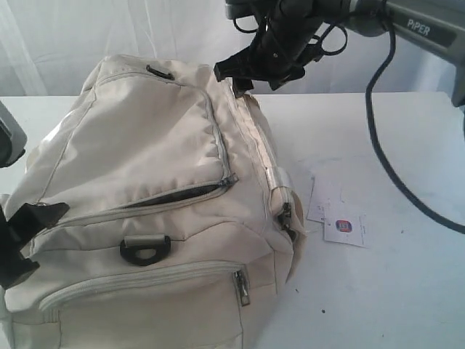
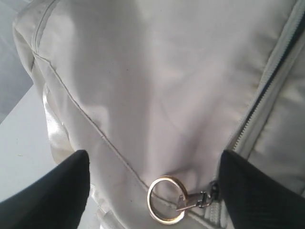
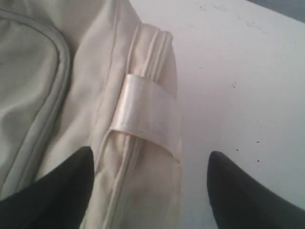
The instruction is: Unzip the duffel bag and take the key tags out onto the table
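above the duffel bag (image 1: 145, 138), arm (image 1: 436, 35) lettered "piper"

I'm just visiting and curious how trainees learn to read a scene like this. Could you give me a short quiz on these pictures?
1. True or false: the left gripper and right gripper are both open.
2. What hangs on the zipper pull in the left wrist view? A) metal ring B) padlock C) ribbon
3. Fill in: the slanted pocket zipper on the duffel bag is partly ____.
Key: 1 true; 2 A; 3 open.
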